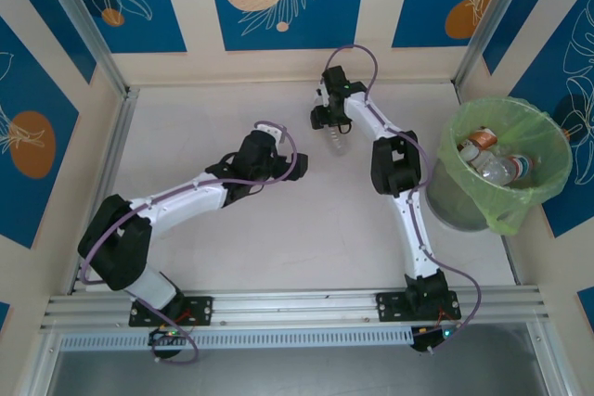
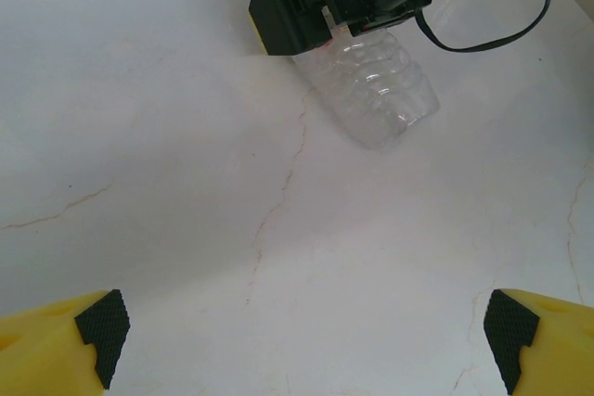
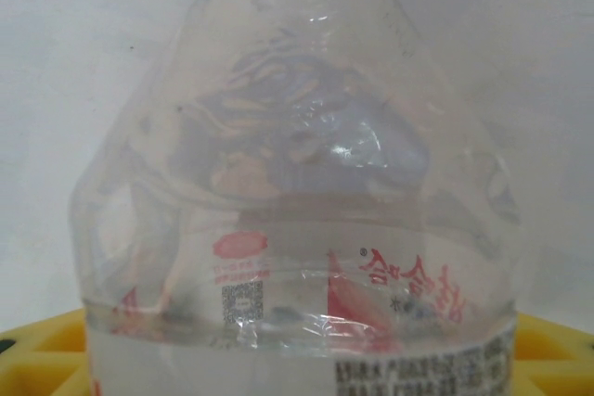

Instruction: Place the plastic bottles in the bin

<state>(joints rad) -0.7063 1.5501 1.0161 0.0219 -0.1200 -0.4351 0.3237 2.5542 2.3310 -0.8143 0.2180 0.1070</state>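
The white table (image 1: 232,229) takes most of the top view. At the right edge of that frame stands the grey bin (image 1: 457,203), lined with a light-green bag (image 1: 520,110). Inside it lie at least 3 clear bottles (image 1: 494,170), 1 with a reddish label, and I judge there is room for more. The left gripper (image 2: 304,336) hangs near the middle of the top view, its yellow fingers (image 2: 56,345) wide apart and holding nothing. The right gripper (image 1: 331,125) is in the upper centre, well apart from the bin. Its fingers are part open around the 2 sides of 1 crushed clear bottle (image 3: 297,192) with red print, which sticks out from it over the table. I think the risk is in the coming hold: the thin wall is dented, so the bottle may squeeze out or turn when it is lifted. On the way to the bin a loose bottle could fall on the table, or hit the rim and bounce outside
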